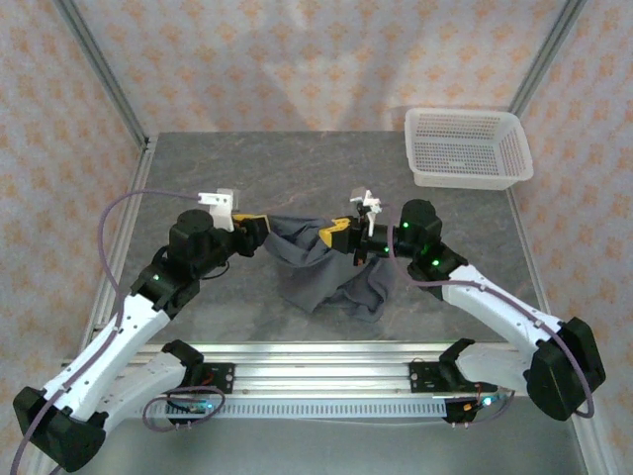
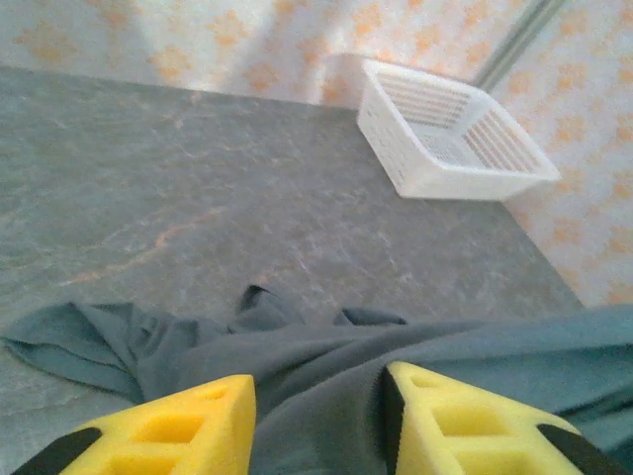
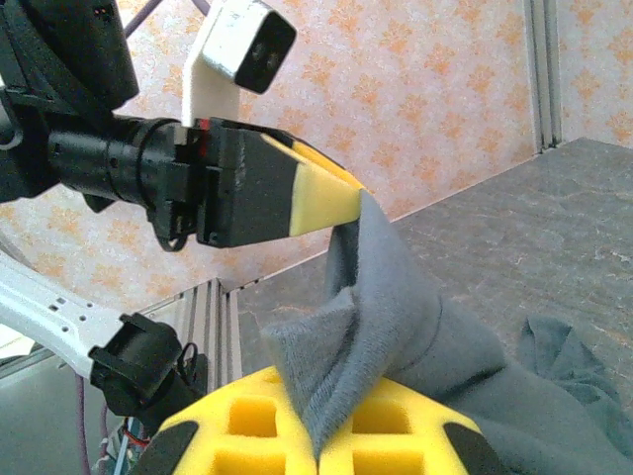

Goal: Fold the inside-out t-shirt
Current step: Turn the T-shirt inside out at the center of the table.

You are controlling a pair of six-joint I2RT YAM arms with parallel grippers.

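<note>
The right claw point(image 3: 318, 437) is pinched shut on a fold of the t-shirt point(image 1: 321, 277), holding it above the surface point(image 1: 297, 178) for spreading; the left claw point(image 2: 316, 421) stands part-open around cloth, likely to regrip.

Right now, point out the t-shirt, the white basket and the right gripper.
t-shirt point(image 1: 321, 277): top view, on the bunched cloth hanging below the grippers.
white basket point(image 1: 465, 178): top view, on its near wall.
right gripper point(image 3: 318, 445): right wrist view, at the seam where it pinches the t-shirt.
</note>
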